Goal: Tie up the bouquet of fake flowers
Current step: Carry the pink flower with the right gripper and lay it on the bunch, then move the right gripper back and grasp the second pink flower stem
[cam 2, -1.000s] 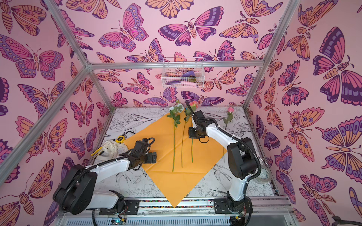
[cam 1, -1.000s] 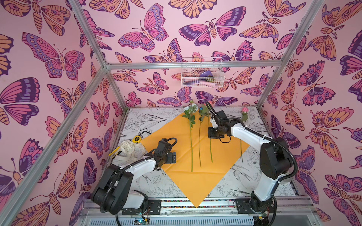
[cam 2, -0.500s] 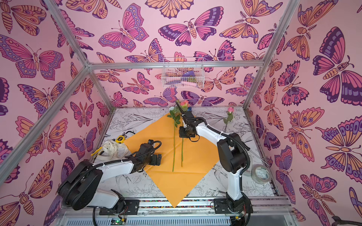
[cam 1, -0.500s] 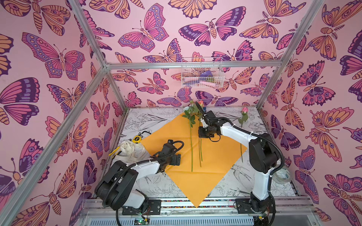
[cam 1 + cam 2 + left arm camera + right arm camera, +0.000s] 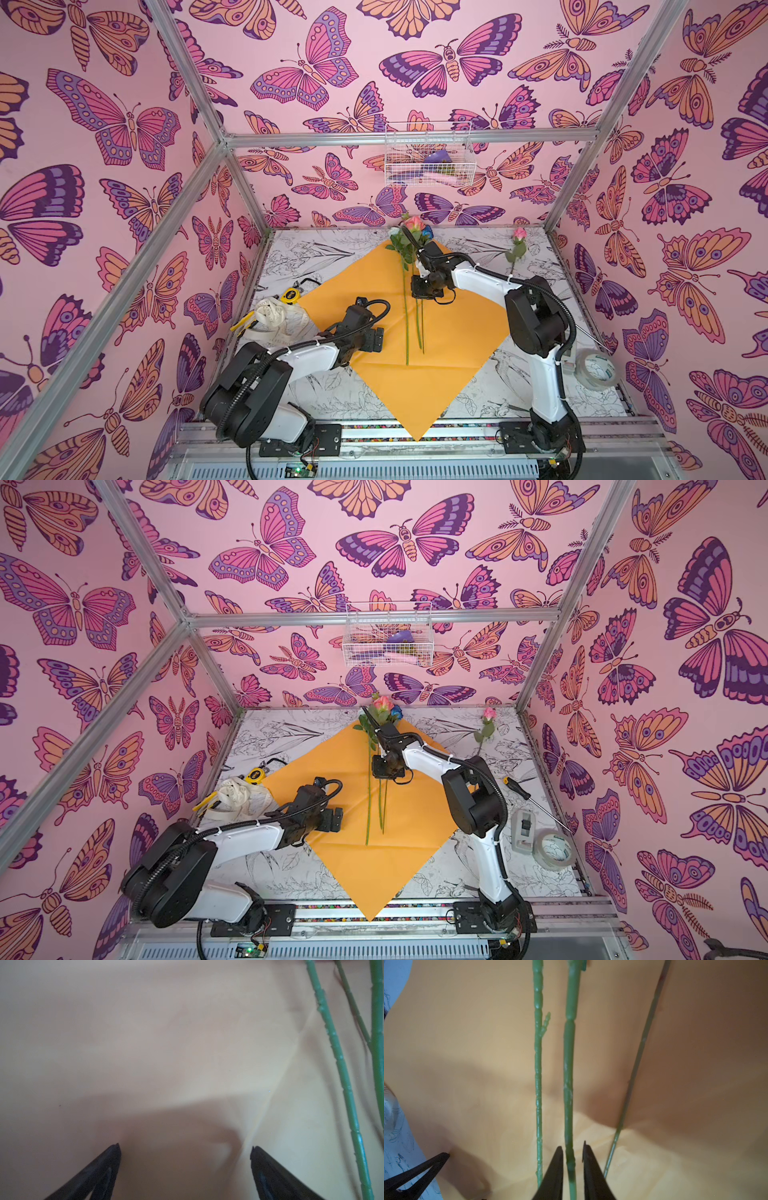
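The bouquet of fake flowers lies loose: green stems point(image 5: 406, 320) side by side on the orange wrapping paper point(image 5: 453, 349), with pink, white and blue blooms point(image 5: 412, 226) at its far corner. My right gripper point(image 5: 420, 298) is down over the stems. In the right wrist view its jaws point(image 5: 572, 1149) straddle the middle stem point(image 5: 569, 1084), slightly parted, with a thin gap on each side. My left gripper point(image 5: 380, 340) rests low on the paper to the left of the stems, wide open and empty point(image 5: 185, 1147). One more pink flower point(image 5: 517, 245) lies apart at the back right.
A cream ribbon heap point(image 5: 278, 316) and a yellow tape measure point(image 5: 287, 296) lie at the left edge. A tape roll point(image 5: 596, 368), a dispenser point(image 5: 523, 831) and a screwdriver point(image 5: 528, 796) lie front right. A wire basket point(image 5: 428, 160) hangs on the back wall.
My right gripper has carried the right-hand stem leftward up against the other stems, and its jaws have parted a little. My left gripper has moved only slightly right toward the stems.
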Robot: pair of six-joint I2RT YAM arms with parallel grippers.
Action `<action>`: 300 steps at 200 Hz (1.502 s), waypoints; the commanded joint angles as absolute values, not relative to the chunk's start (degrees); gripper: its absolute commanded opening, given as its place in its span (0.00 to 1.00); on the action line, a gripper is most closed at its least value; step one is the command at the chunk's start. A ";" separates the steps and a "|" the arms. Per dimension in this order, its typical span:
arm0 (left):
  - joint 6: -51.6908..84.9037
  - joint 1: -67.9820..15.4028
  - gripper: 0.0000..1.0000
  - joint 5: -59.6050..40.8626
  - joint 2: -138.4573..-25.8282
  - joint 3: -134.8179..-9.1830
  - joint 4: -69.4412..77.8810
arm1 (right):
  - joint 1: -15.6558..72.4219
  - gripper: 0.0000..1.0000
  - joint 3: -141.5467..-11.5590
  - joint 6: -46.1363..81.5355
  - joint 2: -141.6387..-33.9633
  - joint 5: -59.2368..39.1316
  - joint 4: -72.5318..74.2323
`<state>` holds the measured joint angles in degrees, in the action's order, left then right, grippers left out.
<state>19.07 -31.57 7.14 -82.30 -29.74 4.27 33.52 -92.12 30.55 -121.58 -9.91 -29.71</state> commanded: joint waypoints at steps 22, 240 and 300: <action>19.95 -31.94 0.99 7.12 -82.72 -29.27 1.59 | 33.70 0.32 -93.26 30.53 -118.31 -9.11 -32.10; 21.01 -31.97 0.99 8.89 -82.52 -29.05 1.36 | 3.17 0.31 -69.18 21.81 -99.42 8.60 -39.71; 21.20 -31.94 0.99 9.49 -83.19 -29.62 0.87 | -2.14 0.38 -82.80 18.98 -111.72 6.83 -38.48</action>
